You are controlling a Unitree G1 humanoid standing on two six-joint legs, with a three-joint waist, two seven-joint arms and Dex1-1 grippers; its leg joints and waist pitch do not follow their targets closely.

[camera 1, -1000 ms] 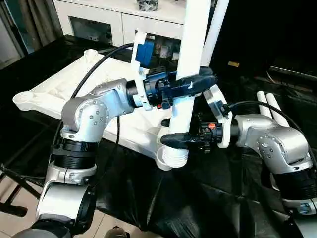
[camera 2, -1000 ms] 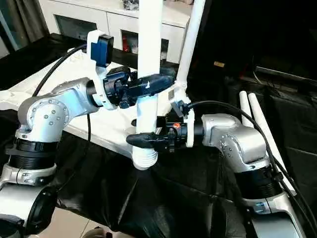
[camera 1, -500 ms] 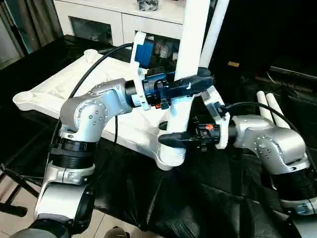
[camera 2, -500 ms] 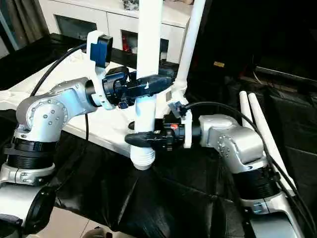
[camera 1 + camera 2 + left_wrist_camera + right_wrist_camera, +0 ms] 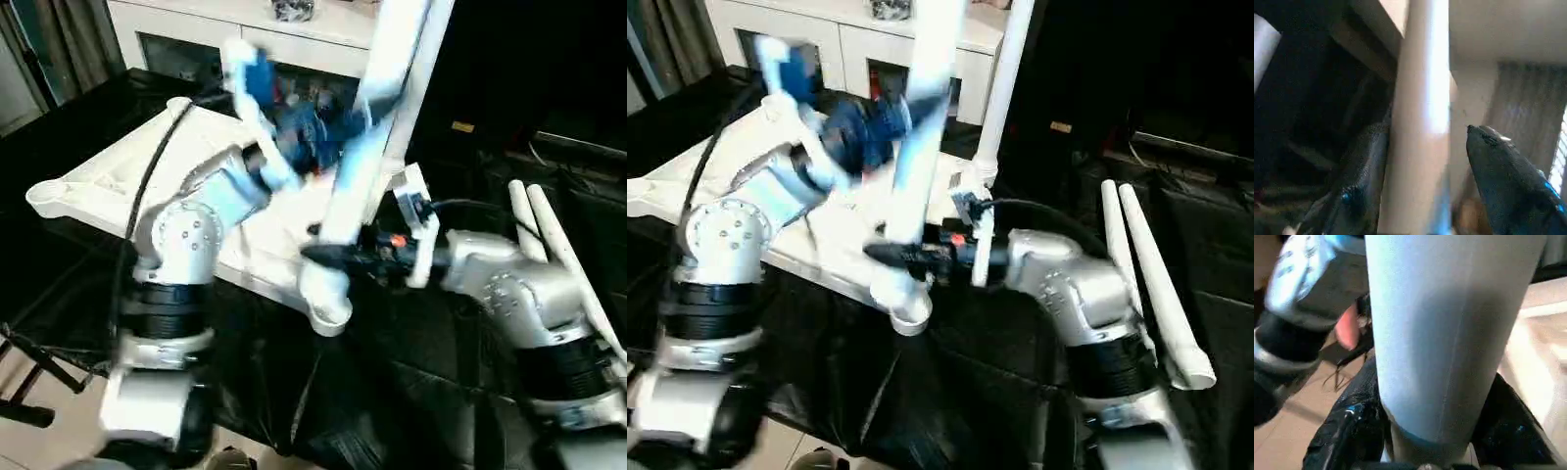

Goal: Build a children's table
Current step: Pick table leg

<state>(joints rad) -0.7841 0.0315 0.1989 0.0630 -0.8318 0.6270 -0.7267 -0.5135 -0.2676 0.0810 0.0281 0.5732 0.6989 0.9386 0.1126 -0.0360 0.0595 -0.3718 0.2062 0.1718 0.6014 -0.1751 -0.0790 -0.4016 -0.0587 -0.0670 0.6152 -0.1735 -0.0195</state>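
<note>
The white tabletop (image 5: 98,176) lies upside down on black cloth. A white tube leg (image 5: 367,117) is held tilted over its near corner socket (image 5: 323,305). My right gripper (image 5: 328,257) is shut on this leg just above the socket, its fingers (image 5: 1347,431) hugging both sides. Higher up, my left gripper (image 5: 333,132) is a motion blur around the same leg; its wrist view shows the leg (image 5: 1420,122) against one finger, with a gap to the other finger (image 5: 1498,166), so it is open. A second leg (image 5: 1004,78) stands in the far corner.
Two more white legs (image 5: 1146,274) lie side by side on the black cloth at the right. A white cabinet (image 5: 196,39) with glass doors stands behind the tabletop. Black cloth covers the ground in front of the near socket.
My left gripper has opened off the leg and the left arm is swinging up and to the left. The leg now leans more, and the right gripper has shifted slightly left with it.
</note>
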